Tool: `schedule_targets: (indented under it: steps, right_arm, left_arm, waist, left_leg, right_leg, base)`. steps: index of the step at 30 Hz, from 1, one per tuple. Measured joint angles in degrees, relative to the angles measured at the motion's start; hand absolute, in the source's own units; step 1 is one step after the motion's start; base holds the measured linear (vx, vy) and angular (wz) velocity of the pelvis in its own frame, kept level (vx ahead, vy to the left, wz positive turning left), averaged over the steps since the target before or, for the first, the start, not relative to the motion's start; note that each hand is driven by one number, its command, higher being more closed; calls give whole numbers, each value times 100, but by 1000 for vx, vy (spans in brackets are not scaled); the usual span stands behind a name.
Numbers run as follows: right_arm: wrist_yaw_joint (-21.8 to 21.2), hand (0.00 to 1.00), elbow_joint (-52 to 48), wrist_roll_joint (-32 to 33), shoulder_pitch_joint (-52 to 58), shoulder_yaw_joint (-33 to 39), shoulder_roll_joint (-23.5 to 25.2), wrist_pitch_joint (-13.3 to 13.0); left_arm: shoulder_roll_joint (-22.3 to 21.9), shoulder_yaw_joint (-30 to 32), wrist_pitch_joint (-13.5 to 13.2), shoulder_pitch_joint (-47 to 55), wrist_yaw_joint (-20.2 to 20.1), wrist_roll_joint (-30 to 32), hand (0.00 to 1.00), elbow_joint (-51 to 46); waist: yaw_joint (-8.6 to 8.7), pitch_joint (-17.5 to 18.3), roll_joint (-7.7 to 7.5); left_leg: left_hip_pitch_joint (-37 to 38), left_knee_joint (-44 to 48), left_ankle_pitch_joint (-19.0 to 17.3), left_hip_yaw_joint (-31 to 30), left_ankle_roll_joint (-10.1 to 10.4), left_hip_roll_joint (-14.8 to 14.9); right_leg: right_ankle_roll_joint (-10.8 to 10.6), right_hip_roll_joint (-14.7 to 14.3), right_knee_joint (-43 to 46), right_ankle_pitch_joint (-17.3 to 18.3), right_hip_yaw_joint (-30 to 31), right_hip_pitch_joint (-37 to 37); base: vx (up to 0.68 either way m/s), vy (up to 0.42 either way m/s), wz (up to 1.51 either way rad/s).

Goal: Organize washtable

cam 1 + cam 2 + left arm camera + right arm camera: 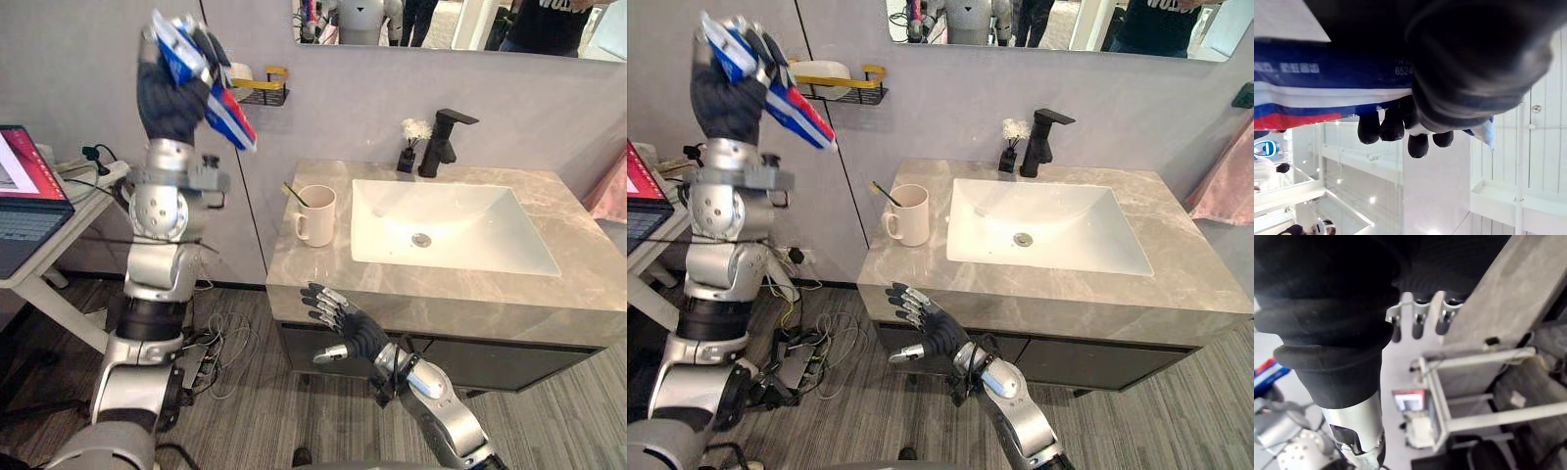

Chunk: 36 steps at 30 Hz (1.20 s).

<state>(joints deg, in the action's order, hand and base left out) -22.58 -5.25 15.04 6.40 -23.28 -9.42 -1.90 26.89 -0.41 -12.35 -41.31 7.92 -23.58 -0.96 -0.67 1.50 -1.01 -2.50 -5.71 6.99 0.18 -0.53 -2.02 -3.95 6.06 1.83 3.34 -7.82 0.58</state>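
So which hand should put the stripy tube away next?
Left, probably: the left hand grips the blue, white and red tube, raised near the wall rack. The right hand is open and empty, low by the washtable's front edge.

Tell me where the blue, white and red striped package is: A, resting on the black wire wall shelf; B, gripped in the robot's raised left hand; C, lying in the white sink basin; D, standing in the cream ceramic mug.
B: the left hand is curled round the blue, white and red striped package, held high beside the black wire wall shelf, well clear of the cream ceramic mug.
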Motion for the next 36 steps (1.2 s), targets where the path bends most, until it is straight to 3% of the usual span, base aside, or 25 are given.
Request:
schedule_targets:
  steps: [10,20,28,36]
  right_arm:
    - [141,0,82,-60,472,107,-111,-3]
    - [509,0,193,13,704,554,-23,-10]
    - [538,0,220,11,705,565,10,-11]
    - [645,0,226,10,693,572,5,-12]
  left_arm:
    - [303,-137,-119,-491,122,-500,100,922]
    - [306,-187,-109,-932,253,-553,100,1177]
    - [302,-377,-37,-928,225,-552,100,1310]
    - [-57,-460,88,-588,206,-556,100,1630]
  waist:
    - [309,2,-29]
    - [346,-19,-53]
    - [458,-75,-100]
    - [481,-151,-57]
  left_leg:
    - [-326,13,-7,280,4,52]
    - [-369,13,-17,315,18,62]
    - [-369,11,-33,332,41,48]
    - [-367,10,-32,335,40,54]
  right_leg:
    - [-17,-15,-338,-300,326,-294]
    - [-17,-17,-323,-308,355,-386]
    - [-17,1,-323,-308,366,-393]
    - [-18,-4,-322,-308,365,-393]
  base:
    - [18,4,-16]
    - [1,1,-3]
    - [0,0,0]
    - [0,0,0]
